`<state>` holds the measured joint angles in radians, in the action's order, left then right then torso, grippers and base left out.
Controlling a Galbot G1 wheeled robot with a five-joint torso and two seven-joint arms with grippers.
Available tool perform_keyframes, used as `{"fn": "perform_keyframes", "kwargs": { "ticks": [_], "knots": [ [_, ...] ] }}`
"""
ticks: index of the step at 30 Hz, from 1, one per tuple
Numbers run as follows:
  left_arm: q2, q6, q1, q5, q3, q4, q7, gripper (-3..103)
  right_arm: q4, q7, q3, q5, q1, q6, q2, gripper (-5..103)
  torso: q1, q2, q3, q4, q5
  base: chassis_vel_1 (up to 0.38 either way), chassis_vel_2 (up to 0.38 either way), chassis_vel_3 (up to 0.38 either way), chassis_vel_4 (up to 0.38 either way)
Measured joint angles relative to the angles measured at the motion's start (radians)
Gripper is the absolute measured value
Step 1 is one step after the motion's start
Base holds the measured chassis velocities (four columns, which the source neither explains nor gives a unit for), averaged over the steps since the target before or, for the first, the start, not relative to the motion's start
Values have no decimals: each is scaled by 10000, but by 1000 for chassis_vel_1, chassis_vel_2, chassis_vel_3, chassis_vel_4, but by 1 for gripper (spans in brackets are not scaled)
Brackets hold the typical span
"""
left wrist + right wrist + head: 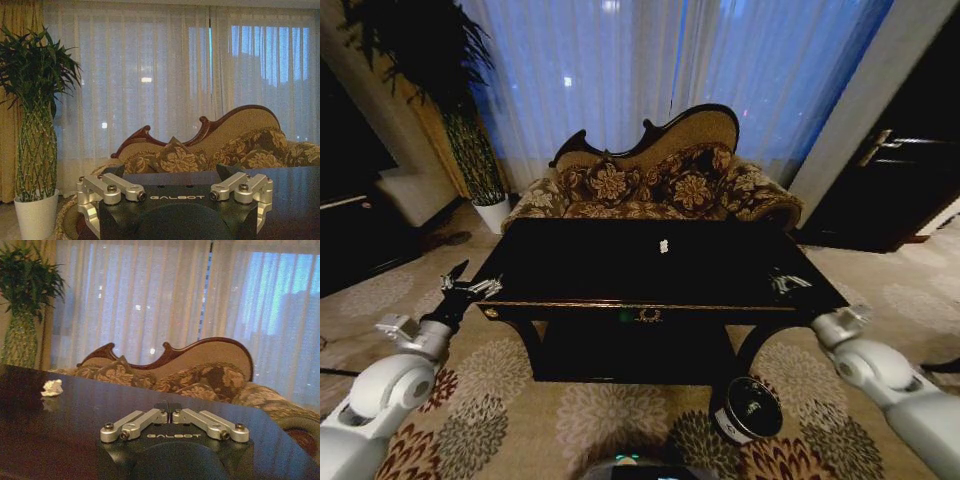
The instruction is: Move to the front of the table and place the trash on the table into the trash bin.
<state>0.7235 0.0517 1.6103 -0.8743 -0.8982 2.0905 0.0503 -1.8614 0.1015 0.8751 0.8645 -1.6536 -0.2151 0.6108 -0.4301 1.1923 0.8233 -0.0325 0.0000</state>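
Metal tool (168, 409) above glossy table (100, 415)

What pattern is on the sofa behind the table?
The sofa has a brown floral pattern with cream flowers, framed in dark carved wood; the head view shows it best.

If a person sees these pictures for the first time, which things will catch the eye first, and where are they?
The large glossy black table with gold trim fills the middle, with one small crumpled white paper wad lying on its top toward the far side. Behind it stands the brown floral sofa against bright sheer curtains. The left hand hovers open at the table's left corner, the right hand shut over its right edge, and the small black cylindrical bin stands on the carpet, front right.
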Motion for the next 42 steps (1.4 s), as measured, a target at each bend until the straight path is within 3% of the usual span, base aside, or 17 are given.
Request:
{"fn": "perform_keyframes", "kwargs": {
  "ticks": [8, 19, 42],
  "knots": [
    [0, -1, 0, 0, 0, 0, 1, 100, 49, 594, 1137, -284, -1478, -735, 1160, 0, 0, 0, 0, 0, -1, 0, 0, 0, 0],
    [0, 0, 0, 0, 0, 0, 1, 100, 437, 961, 1588, -777, -2213, -1593, 2273, 0, 0, 0, 0, 1, -1, 0, 0, 0, 0],
    [0, 0, 0, 0, 0, 0, 0, 100, 5099, 1328, -1192, -2469, 88, -2968, 2944, 0, 0, 0, 1, 2, -2, 0, 0, 0, 0]
  ]
}}
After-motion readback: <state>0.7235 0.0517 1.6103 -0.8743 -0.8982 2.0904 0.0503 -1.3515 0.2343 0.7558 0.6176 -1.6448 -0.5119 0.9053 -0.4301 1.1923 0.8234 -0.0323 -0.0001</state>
